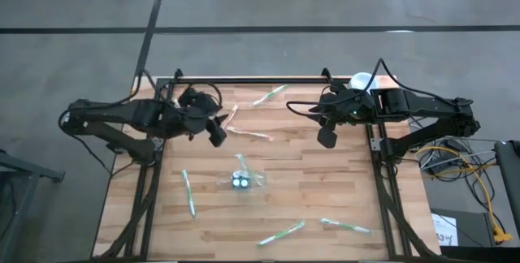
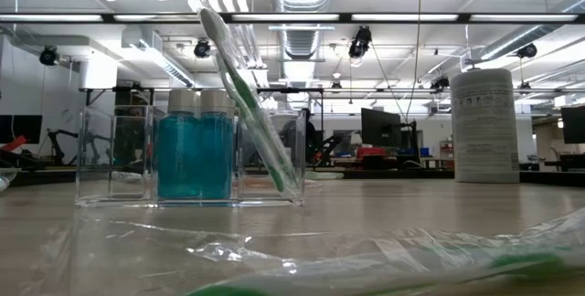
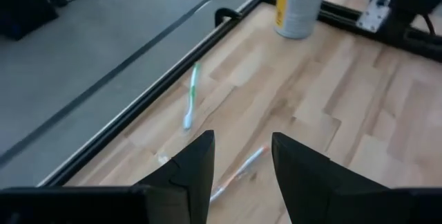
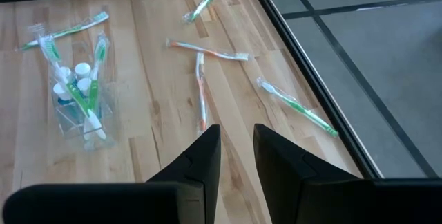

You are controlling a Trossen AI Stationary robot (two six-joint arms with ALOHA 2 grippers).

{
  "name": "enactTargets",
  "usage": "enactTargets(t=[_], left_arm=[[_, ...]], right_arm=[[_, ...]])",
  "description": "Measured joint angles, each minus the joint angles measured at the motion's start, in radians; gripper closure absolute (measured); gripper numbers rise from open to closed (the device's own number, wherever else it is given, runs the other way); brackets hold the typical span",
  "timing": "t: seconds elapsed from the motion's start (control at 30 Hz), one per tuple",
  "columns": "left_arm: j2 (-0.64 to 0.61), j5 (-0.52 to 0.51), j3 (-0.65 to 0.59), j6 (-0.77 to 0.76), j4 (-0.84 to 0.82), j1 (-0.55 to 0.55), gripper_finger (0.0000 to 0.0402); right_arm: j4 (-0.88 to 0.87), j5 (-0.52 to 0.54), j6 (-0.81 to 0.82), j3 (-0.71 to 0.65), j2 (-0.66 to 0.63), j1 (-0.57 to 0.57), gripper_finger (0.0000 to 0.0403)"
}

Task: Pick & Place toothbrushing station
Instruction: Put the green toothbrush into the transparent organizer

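Level with the desk (image 2: 430, 206), the clear plastic organizer (image 2: 187, 159) shows blue bottles (image 2: 194, 154) and a leaning green toothbrush (image 2: 245, 90); overhead it blurs mid-desk. Left tool (image 3: 242, 165) hangs part open, empty; right tool (image 4: 237, 156) hangs nearly shut.

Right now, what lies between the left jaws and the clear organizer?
High view: orange toothbrushes lie between the left gripper and the clear organizer.

White cylindrical canister (image 2: 484, 124): upright at the wooden table's (image 1: 309, 190) far right corner.
Yellow and orange cables (image 1: 475, 186): on the floor, right of that table.
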Motion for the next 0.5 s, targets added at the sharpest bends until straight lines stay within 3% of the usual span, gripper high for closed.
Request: enactTargets(t=[0.27,0.5], left_arm=[[-0.133,0.000,-0.066,-0.044,0.053,0.042,0.0252],[-0.162,-0.091,-0.066,-0.226,-0.114,0.106,0.0252]], right_arm=[[0.000,0.000,0.000,0.000,0.000,0.000,0.0321],[0.000,0.000,0.000,0.000,0.000,0.000,0.0321]])
